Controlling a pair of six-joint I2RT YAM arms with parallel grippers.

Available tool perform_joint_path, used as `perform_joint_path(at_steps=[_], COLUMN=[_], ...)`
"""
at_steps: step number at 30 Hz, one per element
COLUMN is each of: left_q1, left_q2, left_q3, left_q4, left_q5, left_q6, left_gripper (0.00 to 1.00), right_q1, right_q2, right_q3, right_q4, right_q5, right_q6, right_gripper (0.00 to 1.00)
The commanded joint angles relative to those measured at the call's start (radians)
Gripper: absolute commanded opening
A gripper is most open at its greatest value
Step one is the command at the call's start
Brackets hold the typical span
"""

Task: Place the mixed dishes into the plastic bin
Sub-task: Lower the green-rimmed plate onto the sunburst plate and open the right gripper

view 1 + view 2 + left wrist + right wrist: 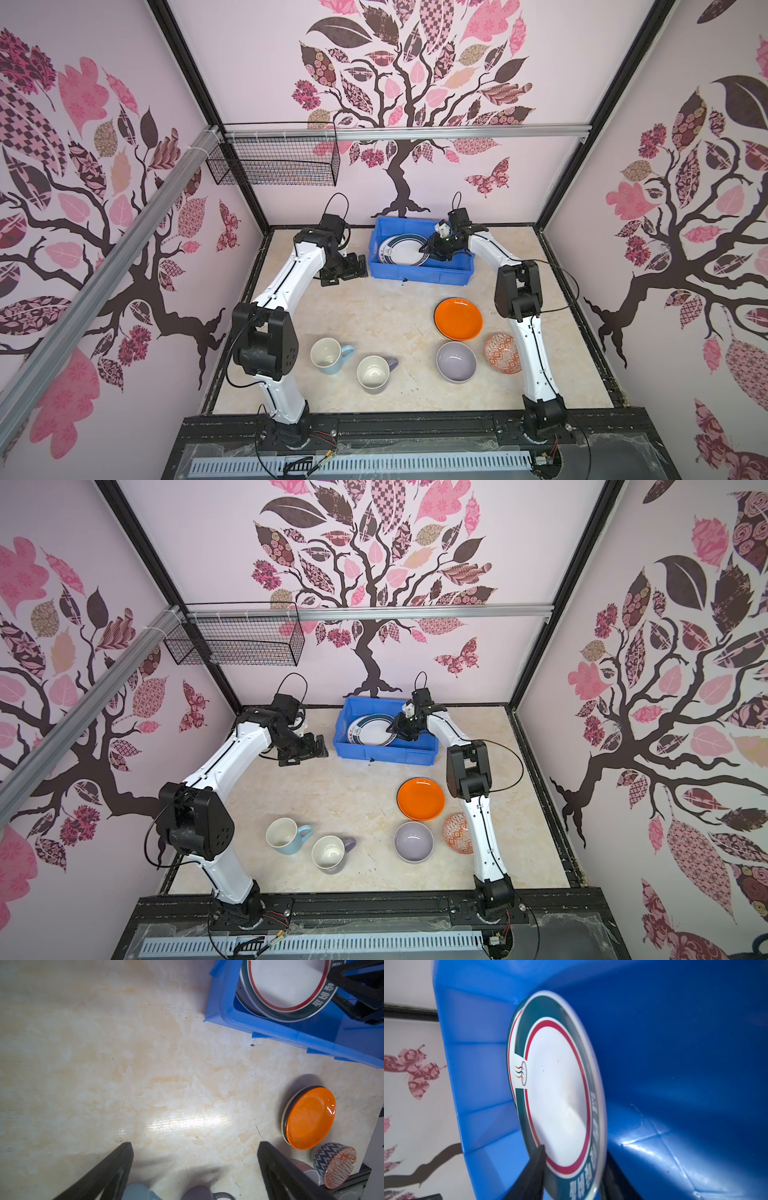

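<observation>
The blue plastic bin (419,276) (386,754) stands at the back of the table. Inside it a dark-rimmed white plate (401,251) (558,1088) tilts against the bin's left wall, over another plate's edge. My right gripper (428,249) (575,1150) is in the bin, open, its fingers spread either side of that plate's rim. My left gripper (349,272) (195,1145) hangs open and empty left of the bin. On the table lie an orange plate (458,318) stacked on two others, a lavender bowl (456,360), a patterned bowl (500,353), a light-blue mug (328,355) and a lavender mug (374,374).
A black wire basket (274,162) hangs from the rail on the back wall, high at the left. The right arm's forearm passes close beside the patterned bowl and the orange plate stack. Black frame rails border the marble table (386,316).
</observation>
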Motion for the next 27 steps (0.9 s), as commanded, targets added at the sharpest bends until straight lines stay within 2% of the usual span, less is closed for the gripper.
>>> perform_joint_path(at_steps=[1,6,17,23,27], left_q1=[0.004,0.004,0.004,0.004,0.004], left_q2=[-0.002,-0.012,-0.049,-0.093,-0.111], left_q3=[-0.036,-0.054,-0.088,-0.131,-0.153], left_q4=[0.001,0.008,0.015,0.033,0.048], left_q5=[0.018,0.028,0.030,0.030,0.038], left_q6=[0.014,0.012,0.011,0.007,0.009], left_gripper=[0.98,0.98,0.97,0.98,0.98], right_q1=[0.018,0.037,0.073,0.066,0.052], right_q2=[0.058,0.040,0.026,-0.090,-0.196], right_q3=[0.046,0.054,0.079,0.031,-0.041], right_q4=[-0.080,-0.131,-0.155,-0.175,-0.163], right_q5=[0.022,0.093,0.087,0.161,0.187], right_q6=[-0.036,-0.090,-0.113,-0.143,-0.148], right_gripper=[0.50,0.55,0.57,0.68,0.70])
